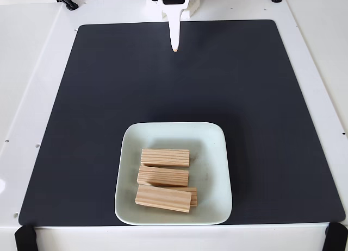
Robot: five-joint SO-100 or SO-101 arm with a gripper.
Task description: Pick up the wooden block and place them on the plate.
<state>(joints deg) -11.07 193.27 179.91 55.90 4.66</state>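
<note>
Several light wooden blocks lie inside the pale mint plate (pixel 212 148) near the mat's front edge in the fixed view. One wooden block (pixel 165 157) lies at the back, another (pixel 162 176) in the middle. A third (pixel 162 198) rests in front, partly on top of one more whose end (pixel 193 197) peeks out at its right. My white gripper (pixel 175 46) hangs at the far top of the mat, well away from the plate. Its fingers are together in one narrow point and hold nothing.
A black mat (pixel 81 110) covers most of the white table (pixel 27 71). Black clamps sit at the table's front corners (pixel 24 237) and along the back edge (pixel 65 0).
</note>
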